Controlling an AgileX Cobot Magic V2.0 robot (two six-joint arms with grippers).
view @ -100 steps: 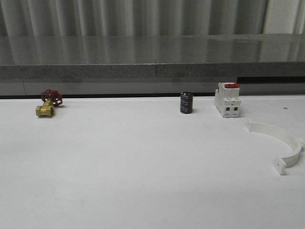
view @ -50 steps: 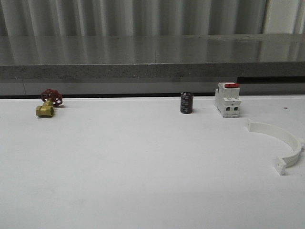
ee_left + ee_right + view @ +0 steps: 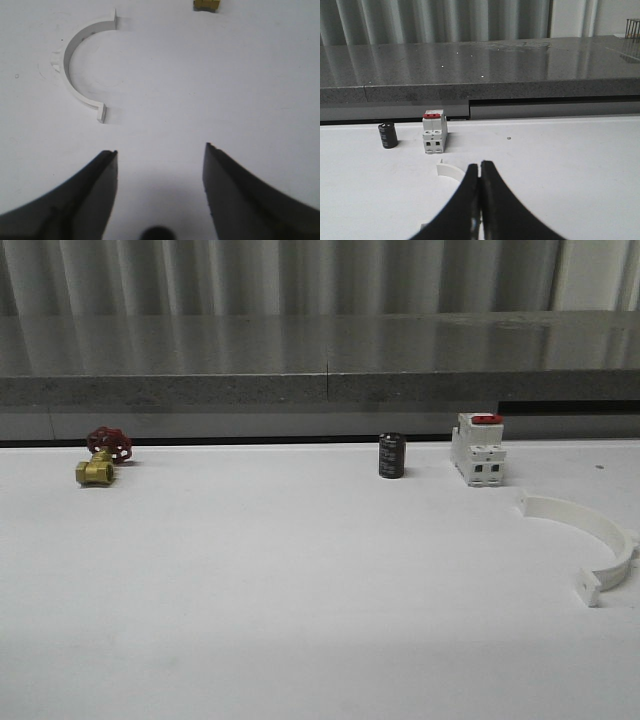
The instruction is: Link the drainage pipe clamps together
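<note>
Nothing joined yet: one clamp half point(image 3: 590, 545) lies near the breaker point(image 3: 477, 450), left jaws spread, right jaws together

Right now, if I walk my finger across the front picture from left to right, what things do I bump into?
Brass valve with a red handwheel → small black cylinder → white breaker with a red switch → white pipe clamp half.
</note>
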